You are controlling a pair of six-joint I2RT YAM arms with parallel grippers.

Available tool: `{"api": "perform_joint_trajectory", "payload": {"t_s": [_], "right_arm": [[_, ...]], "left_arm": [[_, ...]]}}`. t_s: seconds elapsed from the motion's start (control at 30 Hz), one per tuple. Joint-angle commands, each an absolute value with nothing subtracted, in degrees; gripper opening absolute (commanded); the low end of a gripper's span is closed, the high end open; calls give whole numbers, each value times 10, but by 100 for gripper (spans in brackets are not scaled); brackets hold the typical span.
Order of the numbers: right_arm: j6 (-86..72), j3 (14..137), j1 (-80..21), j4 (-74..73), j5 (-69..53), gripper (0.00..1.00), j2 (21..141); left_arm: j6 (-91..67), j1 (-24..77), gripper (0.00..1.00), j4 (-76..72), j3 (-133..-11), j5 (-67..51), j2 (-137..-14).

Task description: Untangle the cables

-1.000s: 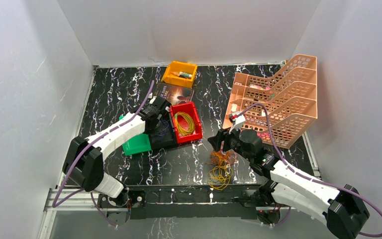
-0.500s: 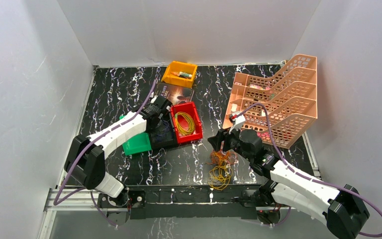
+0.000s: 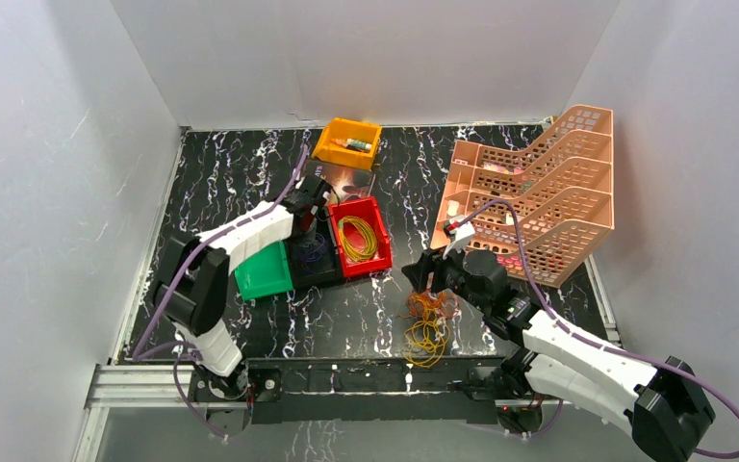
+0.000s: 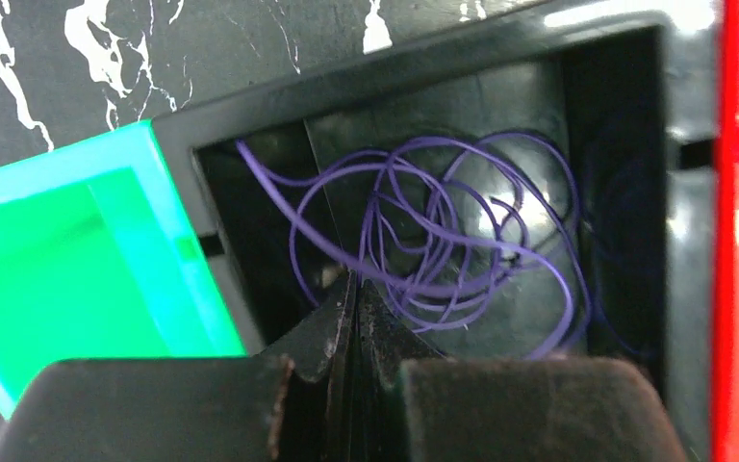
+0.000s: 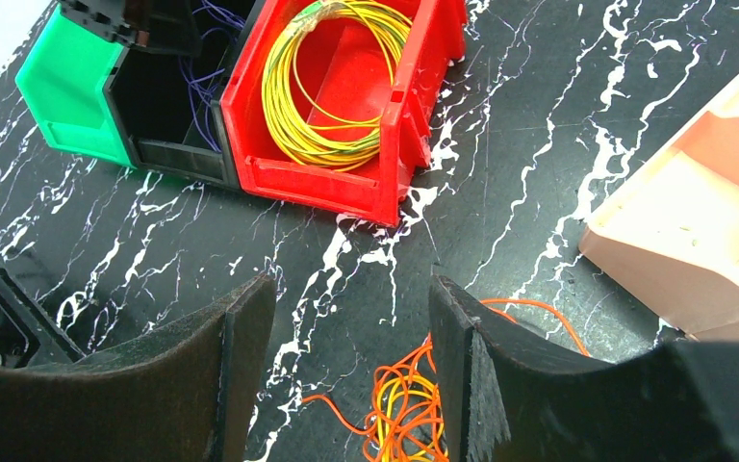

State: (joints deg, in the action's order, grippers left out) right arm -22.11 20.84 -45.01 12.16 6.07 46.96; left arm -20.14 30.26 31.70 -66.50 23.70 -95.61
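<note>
near: orange and yellow cables (image 3: 427, 327) in 1 messy heap on the bench (image 3: 346, 313) | right claw (image 5: 351, 294) spread wide just above the heap | farther: left claw (image 4: 356, 289) pressed together over the black bin (image 4: 443, 69), tips at the purple cables (image 4: 443, 241) | yellow cable ring (image 5: 332, 82) lies in the red bin (image 5: 318, 183) beside it

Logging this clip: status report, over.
Left gripper shut, over purple cable in black bin. Right gripper open above orange-yellow tangle. Yellow cable coiled in red bin. Nothing obstructing.
</note>
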Motion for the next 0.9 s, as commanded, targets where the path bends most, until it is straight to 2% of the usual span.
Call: {"api": "perform_joint_trajectory", "payload": {"t_s": [0.0, 0.17, 0.63, 0.87], "right_arm": [[-216, 223, -449, 139, 72, 68, 459], [-215, 222, -449, 137, 78, 68, 454], [-221, 236, -449, 112, 108, 68, 460], [-258, 267, -449, 37, 205, 68, 474]], "left_arm": [[-181, 284, 0, 295, -689, 226, -984], [-173, 280, 0, 298, -695, 234, -975], [-167, 280, 45, 342, -729, 259, -872], [-156, 279, 48, 344, -730, 226, -835]]}}
